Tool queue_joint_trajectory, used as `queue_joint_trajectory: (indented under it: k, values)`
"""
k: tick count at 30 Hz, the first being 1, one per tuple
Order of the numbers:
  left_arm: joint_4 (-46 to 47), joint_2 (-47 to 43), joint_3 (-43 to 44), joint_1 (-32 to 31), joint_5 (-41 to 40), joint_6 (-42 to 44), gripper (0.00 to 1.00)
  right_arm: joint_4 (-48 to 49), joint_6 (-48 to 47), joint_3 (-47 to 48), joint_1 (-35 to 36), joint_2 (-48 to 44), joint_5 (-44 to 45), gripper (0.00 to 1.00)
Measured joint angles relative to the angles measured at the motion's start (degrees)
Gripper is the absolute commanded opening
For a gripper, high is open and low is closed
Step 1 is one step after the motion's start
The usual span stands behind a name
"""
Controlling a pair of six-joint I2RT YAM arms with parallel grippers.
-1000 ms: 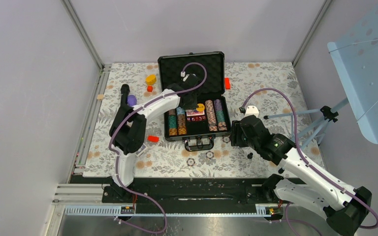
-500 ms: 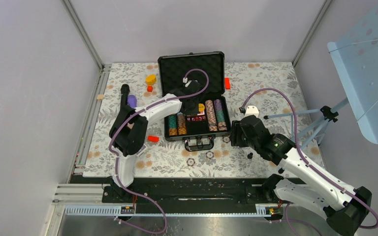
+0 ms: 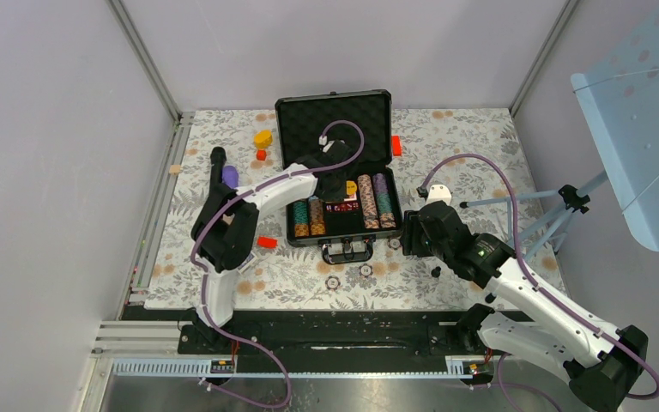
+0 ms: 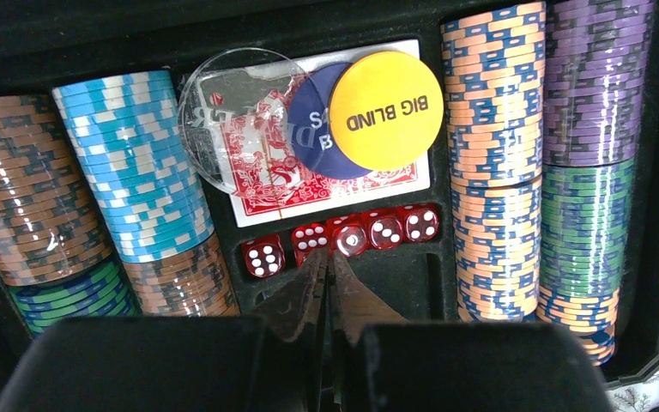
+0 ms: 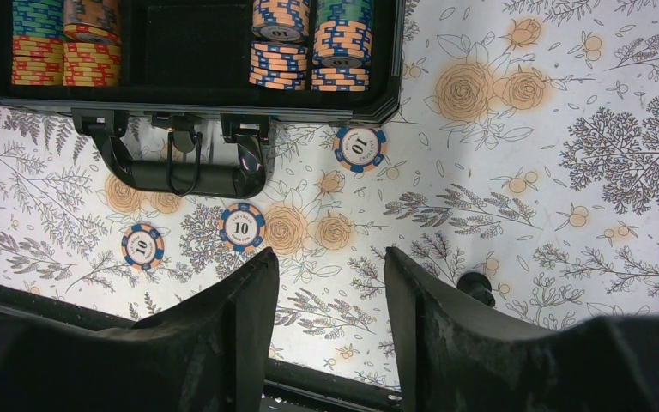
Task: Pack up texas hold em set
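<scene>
The black case point(image 3: 288, 163) lies open mid-table, foam lid point(image 3: 365, 110) at the back, handle point(image 5: 184, 176) toward me. Rows of striped poker chips point(image 4: 493, 172) flank the red card deck point(image 4: 266, 184), which has a clear disc, a blue button and a yellow BIG BLIND button point(image 4: 386, 110) lying on it. Several red dice point(image 4: 263, 257) sit in a row below the deck. My left gripper point(image 4: 327, 255) hangs shut and empty inside the case, its tips at the dice row. Three loose chips point(image 5: 241, 227) lie on the cloth in front of the case. My right gripper point(image 5: 330, 254) is open above them, holding nothing.
Red blocks point(image 3: 267, 242) and a yellow block point(image 3: 262, 137) lie around the case, with a purple-and-black cylinder point(image 3: 223, 173) at its left. A tripod point(image 3: 558, 215) and a blue perforated panel point(image 3: 643, 112) stand at the right. A small black knob point(image 5: 477, 287) sits by my right finger.
My left gripper's jaws have come fully together and its wrist has shifted slightly over the case. The right arm has not moved.
</scene>
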Motion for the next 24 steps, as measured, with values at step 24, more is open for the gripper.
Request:
queue_joint_trajectory:
  k: [24]
  values:
    - [0.07,2.60,-0.55,0.00,0.00,0.00,0.03,0.00,0.00,0.00,0.00,0.31,0.00,0.57]
